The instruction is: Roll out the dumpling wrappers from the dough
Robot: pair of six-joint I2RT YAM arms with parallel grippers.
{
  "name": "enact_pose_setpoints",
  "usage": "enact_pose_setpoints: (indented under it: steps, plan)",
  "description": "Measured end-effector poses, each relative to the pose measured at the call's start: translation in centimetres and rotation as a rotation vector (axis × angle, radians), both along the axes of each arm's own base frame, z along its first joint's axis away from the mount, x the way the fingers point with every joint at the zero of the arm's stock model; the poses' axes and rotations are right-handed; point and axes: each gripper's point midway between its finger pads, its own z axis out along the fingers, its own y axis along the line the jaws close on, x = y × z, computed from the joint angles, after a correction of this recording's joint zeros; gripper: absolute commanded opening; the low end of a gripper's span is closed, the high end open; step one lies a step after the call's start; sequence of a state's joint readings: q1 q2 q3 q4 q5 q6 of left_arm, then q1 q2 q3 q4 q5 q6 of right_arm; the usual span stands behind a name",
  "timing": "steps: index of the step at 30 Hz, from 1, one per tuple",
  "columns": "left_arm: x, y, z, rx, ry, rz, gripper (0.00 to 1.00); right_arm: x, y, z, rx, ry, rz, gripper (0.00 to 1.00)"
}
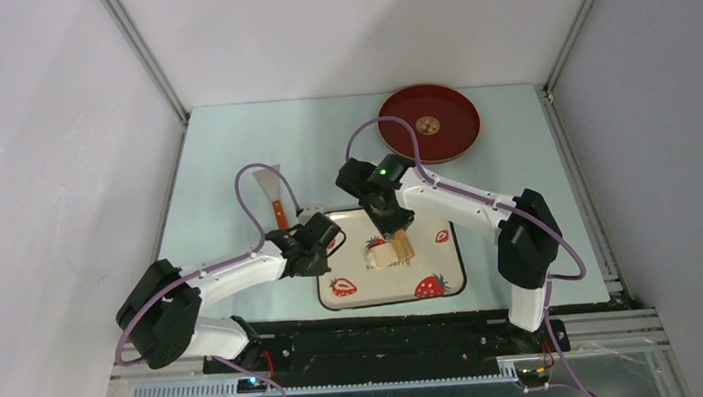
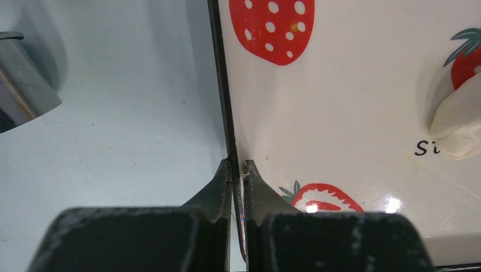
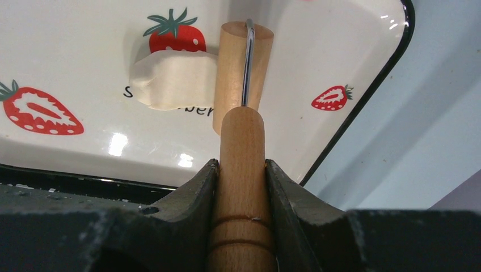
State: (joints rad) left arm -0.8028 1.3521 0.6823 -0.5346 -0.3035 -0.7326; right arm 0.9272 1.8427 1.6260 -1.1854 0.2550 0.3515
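While nipping the strawberry plate (image 2: 223, 85) rim with the left gripper (image 2: 238, 167), clenched the right gripper (image 3: 241, 165) on the wooden roller (image 3: 233, 68), drum side-on against the dough (image 3: 170, 85) mid-plate; risked shoving, not flattening, it.

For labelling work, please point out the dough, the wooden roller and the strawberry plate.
dough (image 3: 170, 79): right wrist view, middle of the lump.
wooden roller (image 3: 241, 153): right wrist view, on its handle.
strawberry plate (image 2: 351, 85): left wrist view, bare white surface.

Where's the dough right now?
In the top view the dough lies near the middle of the strawberry plate, against the left side of the wooden roller that the right gripper holds.
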Motion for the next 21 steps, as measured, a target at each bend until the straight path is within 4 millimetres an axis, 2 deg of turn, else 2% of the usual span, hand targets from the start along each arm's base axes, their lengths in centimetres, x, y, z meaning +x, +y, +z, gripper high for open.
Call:
enact_pose_setpoints:
  steps: [10, 17, 21]
  plan:
    - [0.0, 0.0, 0.0, 0.000, 0.000, 0.000, 0.02, 0.2, 0.1, 0.0, -0.012, -0.020, -0.003, 0.00]
    - [0.0, 0.0, 0.0, 0.000, 0.000, 0.000, 0.02, 1.2, -2.1, 0.6, 0.087, 0.026, -0.131, 0.00]
    - [0.0, 0.0, 0.0, 0.000, 0.000, 0.000, 0.02, 1.8, -3.9, 1.8, 0.090, 0.019, -0.180, 0.00]
